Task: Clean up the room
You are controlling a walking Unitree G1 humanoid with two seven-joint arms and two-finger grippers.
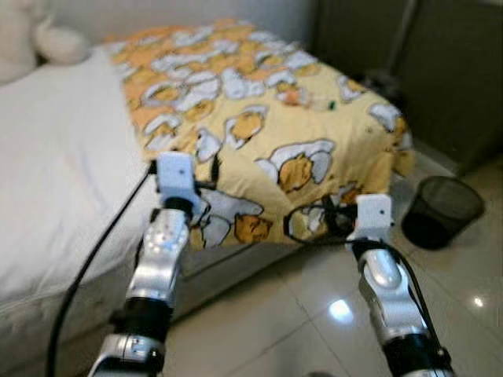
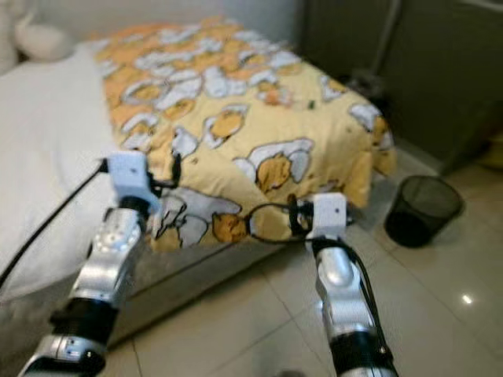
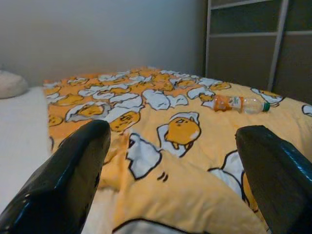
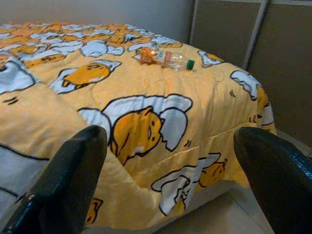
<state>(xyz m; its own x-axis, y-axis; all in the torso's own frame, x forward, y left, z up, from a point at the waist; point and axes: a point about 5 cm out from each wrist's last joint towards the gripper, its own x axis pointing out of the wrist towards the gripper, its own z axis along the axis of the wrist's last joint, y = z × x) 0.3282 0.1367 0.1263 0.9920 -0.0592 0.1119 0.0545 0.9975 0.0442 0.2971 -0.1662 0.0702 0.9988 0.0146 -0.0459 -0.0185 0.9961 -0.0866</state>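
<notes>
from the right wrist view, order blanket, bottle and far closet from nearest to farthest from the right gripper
1. Blanket: its yellow patterned edge lies just ahead of the open right gripper.
2. Bottle: lying on its side farther up the bed, green cap toward the closet.
3. Closet: dark panels beyond the bed's far corner.

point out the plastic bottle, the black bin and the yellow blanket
plastic bottle (image 4: 165, 58), right wrist view, its clear middle
black bin (image 1: 442, 210), left eye view, its mesh wall
yellow blanket (image 1: 259, 126), left eye view, its flat top
</notes>
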